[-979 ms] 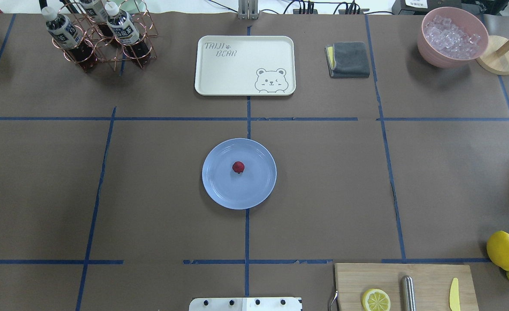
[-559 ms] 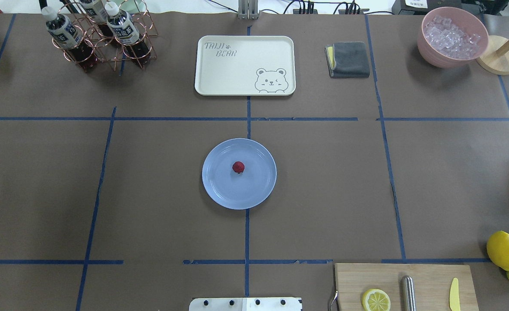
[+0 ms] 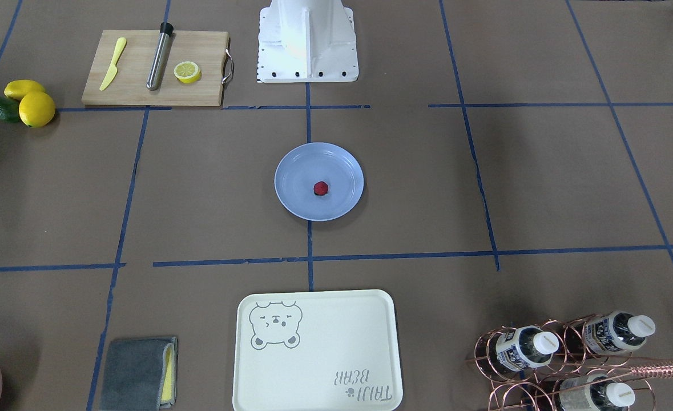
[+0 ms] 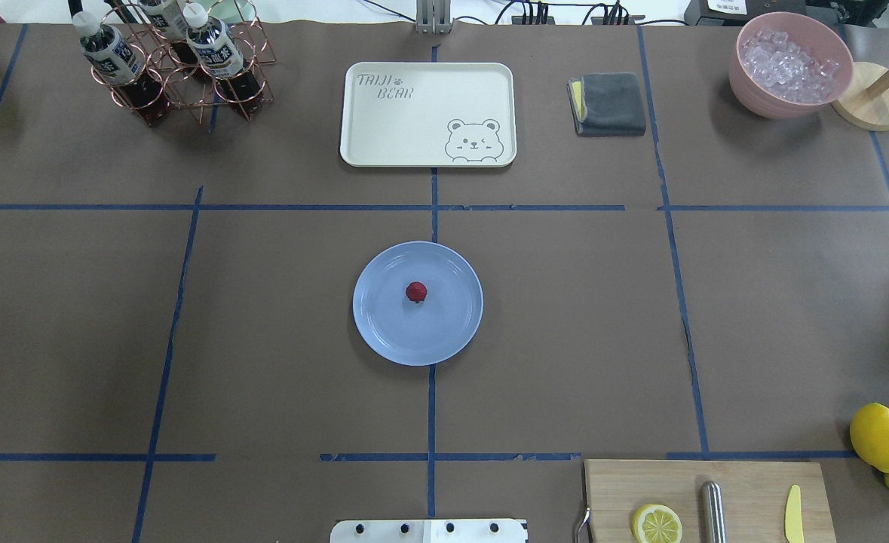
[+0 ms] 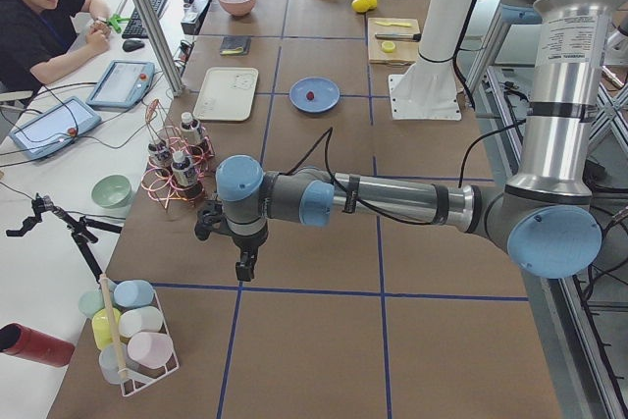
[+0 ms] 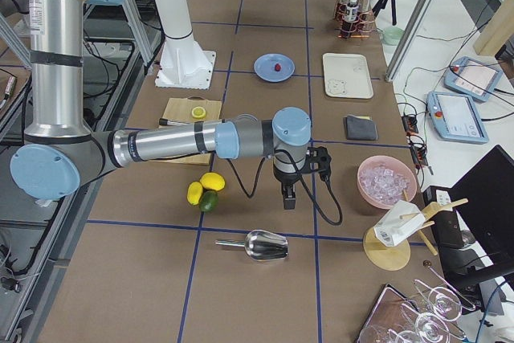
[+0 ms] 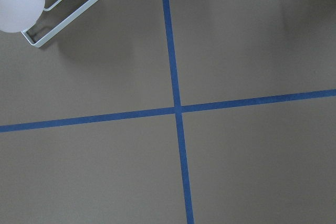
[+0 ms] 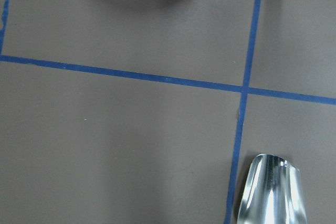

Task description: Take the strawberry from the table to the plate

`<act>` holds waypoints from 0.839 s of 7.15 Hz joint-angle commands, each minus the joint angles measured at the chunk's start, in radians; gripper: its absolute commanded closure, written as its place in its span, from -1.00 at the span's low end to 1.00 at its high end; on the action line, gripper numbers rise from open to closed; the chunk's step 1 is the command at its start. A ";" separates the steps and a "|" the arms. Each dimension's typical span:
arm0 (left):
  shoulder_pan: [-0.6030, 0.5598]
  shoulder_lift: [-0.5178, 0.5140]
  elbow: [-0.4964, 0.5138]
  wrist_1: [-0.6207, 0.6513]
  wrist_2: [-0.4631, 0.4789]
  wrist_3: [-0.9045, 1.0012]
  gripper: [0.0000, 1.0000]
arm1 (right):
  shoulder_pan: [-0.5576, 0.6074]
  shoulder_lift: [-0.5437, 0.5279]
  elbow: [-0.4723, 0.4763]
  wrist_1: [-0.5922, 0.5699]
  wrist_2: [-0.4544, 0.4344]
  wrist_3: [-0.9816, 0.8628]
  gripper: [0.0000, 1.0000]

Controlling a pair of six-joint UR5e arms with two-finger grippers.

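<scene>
The small dark-red strawberry [image 4: 416,292] [image 3: 321,188] lies near the middle of the light-blue plate [image 4: 448,328] [image 3: 293,174], which rests at the centre of the brown table [image 4: 565,339]. Neither gripper appears in the overhead or front-facing view. My left gripper [image 5: 242,267] hangs over the table's left end, far from the plate [image 5: 324,87], near a rack of cups. My right gripper [image 6: 287,198] hangs over the right end, between the lemons and the ice bowl. Only the side views show them, so I cannot tell whether either one is open or shut.
A cream bear tray [image 4: 427,113], a bottle rack [image 4: 180,64], a grey cloth [image 4: 608,104] and a pink ice bowl [image 4: 789,64] line the far side. A cutting board [image 4: 704,501] and lemons [image 4: 880,436] sit near right. A metal scoop [image 6: 261,245] lies beyond; a person [image 5: 39,26] sits at a desk.
</scene>
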 commanded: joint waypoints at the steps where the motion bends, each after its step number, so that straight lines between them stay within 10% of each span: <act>1: 0.000 0.004 -0.007 0.000 0.001 -0.001 -1.00 | 0.034 -0.014 -0.041 0.000 0.000 -0.080 -1.00; 6: 0.000 0.002 -0.006 0.000 -0.001 -0.001 -1.00 | 0.036 -0.010 -0.038 0.000 -0.002 -0.073 -1.00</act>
